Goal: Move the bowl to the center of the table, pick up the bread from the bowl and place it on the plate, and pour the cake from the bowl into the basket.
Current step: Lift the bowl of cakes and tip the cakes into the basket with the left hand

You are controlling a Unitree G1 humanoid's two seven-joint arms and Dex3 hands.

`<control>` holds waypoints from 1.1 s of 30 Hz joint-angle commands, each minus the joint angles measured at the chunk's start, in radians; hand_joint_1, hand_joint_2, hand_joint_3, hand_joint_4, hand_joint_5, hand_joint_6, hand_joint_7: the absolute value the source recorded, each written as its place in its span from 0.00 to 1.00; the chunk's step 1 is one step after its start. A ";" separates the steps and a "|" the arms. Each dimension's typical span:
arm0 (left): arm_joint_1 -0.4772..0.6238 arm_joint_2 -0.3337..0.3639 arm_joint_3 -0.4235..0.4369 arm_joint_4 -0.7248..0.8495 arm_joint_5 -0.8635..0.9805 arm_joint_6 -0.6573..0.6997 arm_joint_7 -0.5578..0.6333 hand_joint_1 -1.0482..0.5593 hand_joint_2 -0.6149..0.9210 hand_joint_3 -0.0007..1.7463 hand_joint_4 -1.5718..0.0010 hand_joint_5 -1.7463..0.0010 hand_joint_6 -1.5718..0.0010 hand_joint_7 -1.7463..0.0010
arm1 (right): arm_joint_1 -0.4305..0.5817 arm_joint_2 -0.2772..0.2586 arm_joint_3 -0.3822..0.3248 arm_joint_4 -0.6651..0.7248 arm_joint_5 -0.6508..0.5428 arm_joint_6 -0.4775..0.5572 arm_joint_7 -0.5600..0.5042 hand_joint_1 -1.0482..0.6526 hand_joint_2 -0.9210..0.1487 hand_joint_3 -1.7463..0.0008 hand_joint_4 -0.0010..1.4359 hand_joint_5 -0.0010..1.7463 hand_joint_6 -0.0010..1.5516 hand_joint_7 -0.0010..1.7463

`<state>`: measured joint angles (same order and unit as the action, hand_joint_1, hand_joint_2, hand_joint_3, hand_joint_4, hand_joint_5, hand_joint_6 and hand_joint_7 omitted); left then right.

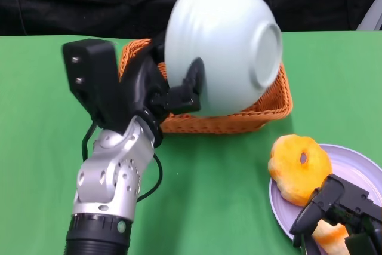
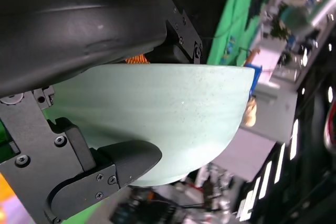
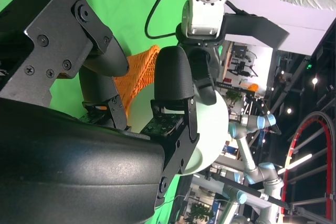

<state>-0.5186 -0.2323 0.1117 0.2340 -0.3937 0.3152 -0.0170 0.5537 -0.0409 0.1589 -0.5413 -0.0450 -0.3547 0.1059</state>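
Left hand (image 1: 156, 91) grips bowl (image 1: 224, 46) by rim, tipped mouth-down over far basket (image 1: 271, 107) to dump cake. Right hand (image 1: 337, 210) hovers over plate (image 1: 352, 159) near bread (image 1: 298, 168); finger state unclear.

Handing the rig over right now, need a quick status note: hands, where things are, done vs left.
Left robot hand: grips the bowl, tipped far over above the basket, base toward the camera.
Right robot hand: hovers over the plate, finger state unclear, holding nothing.
Bread: on the plate, beside the right robot hand.
Done: bread placed; pour under way.
Left: the cake is not visible in any view, so check that it landed in the basket, then set the bowl down.
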 commanded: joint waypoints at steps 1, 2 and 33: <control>-0.047 -0.020 0.071 0.012 -0.082 0.027 0.017 0.54 0.58 1.00 0.29 0.00 0.41 0.00 | 0.006 -0.009 0.000 -0.013 0.000 0.001 -0.004 0.65 0.60 0.11 0.48 0.99 0.44 0.88; -0.050 -0.026 0.086 0.019 -0.100 0.032 0.018 0.53 0.59 1.00 0.28 0.00 0.41 0.00 | 0.006 -0.009 0.000 -0.012 0.000 0.000 -0.004 0.65 0.60 0.11 0.48 0.99 0.44 0.88; -0.086 -0.016 0.285 0.201 -0.349 0.040 0.015 0.49 0.62 0.95 0.29 0.00 0.45 0.00 | 0.013 -0.007 -0.002 -0.009 -0.018 -0.008 -0.014 0.66 0.62 0.09 0.50 0.97 0.45 0.87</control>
<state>-0.5778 -0.2568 0.4004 0.4346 -0.7335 0.3746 0.0349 0.5629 -0.0410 0.1632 -0.5407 -0.0642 -0.3617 0.0993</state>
